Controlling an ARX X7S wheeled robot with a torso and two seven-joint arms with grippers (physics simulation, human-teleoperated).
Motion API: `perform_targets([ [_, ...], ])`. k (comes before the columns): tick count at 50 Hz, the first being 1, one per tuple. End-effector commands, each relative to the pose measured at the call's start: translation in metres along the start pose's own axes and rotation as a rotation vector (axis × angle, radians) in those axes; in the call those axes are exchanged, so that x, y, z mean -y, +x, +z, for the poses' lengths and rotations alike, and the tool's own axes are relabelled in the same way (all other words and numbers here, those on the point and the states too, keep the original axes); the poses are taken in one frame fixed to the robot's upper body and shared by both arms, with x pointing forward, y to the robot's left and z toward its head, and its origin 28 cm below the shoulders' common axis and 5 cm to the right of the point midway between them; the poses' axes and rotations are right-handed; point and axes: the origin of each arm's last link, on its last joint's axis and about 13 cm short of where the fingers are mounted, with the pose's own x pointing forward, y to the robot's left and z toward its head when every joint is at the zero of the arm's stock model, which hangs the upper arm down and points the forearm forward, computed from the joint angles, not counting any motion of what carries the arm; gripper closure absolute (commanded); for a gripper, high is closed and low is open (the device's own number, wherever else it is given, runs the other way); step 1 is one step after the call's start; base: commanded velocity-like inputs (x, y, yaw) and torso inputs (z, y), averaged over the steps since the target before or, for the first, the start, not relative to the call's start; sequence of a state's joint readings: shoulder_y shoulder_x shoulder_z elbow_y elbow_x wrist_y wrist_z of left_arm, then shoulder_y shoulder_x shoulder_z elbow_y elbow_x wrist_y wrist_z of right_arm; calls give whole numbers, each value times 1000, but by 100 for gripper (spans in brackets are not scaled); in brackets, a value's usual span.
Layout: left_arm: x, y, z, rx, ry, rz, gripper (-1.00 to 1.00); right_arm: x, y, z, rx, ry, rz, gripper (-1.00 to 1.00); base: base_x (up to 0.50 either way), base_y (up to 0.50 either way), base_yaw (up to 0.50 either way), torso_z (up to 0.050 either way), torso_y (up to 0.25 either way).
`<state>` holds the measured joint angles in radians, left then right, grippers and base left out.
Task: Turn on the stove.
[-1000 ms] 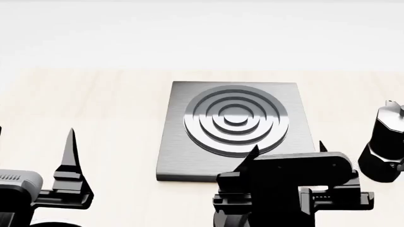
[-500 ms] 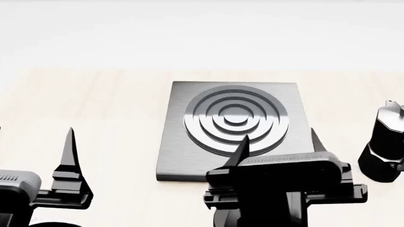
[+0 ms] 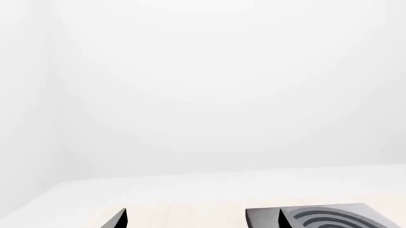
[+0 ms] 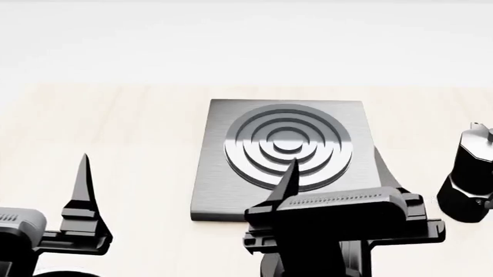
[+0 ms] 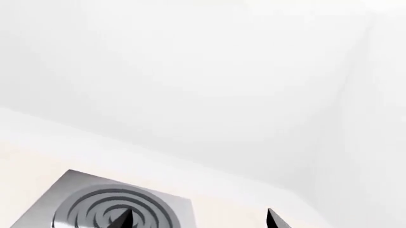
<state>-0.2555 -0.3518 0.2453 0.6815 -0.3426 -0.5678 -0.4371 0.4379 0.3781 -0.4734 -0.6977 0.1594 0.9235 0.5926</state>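
The stove (image 4: 223,190) is a flat square grey slab with a raised concentric ring burner (image 4: 287,143), lying in the middle of the pale wooden table. My right gripper (image 4: 335,164) stands open over the stove's near edge. One of its fingertips (image 4: 291,166) overlaps the burner's front rings, and the other rises by the slab's right edge. My left gripper (image 4: 38,170) stands open to the left of the stove, apart from it. In the right wrist view the stove (image 5: 76,190) lies under the open gripper (image 5: 198,221). In the left wrist view the stove (image 3: 263,218) lies beside the open gripper (image 3: 201,221).
A black moka pot (image 4: 470,176) stands on the table to the right of the stove, close to my right arm. Bare pale tabletop (image 4: 115,127) stretches left of the slab, and a white wall runs behind the table.
My right gripper has moved forward over the stove's near edge, so its fingertips now reach further onto the slab and the burner rings. The left gripper has hardly shifted.
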Motion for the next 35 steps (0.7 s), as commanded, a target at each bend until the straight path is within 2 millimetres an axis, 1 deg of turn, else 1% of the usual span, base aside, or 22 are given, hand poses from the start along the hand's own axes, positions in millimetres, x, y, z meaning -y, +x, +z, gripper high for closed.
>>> perform_targets([
  [1, 0, 0, 1, 2, -3, 0, -100, -1, -1, 2, 47, -20, 2, -100, 0, 0, 0, 0, 0],
  [13, 0, -1, 3, 7, -4, -2, -100, 0, -2, 4, 84, -35, -8, -100, 0, 0, 0, 0, 0],
  [24, 1, -5, 10, 27, -4, -9, -100, 0, -3, 6, 95, -38, -8, -100, 0, 0, 0, 0, 0],
  [27, 1, -6, 13, 28, -47, -33, -100, 1, -4, 8, 97, -28, -9, -100, 0, 0, 0, 0, 0],
  [30, 1, -7, 16, 36, -27, -26, -100, 1, -5, 9, 102, -35, -9, -100, 0, 0, 0, 0, 0],
  [35, 0, -6, 14, 36, -16, -16, -100, 1, -5, 11, 105, -32, -11, -100, 0, 0, 0, 0, 0],
])
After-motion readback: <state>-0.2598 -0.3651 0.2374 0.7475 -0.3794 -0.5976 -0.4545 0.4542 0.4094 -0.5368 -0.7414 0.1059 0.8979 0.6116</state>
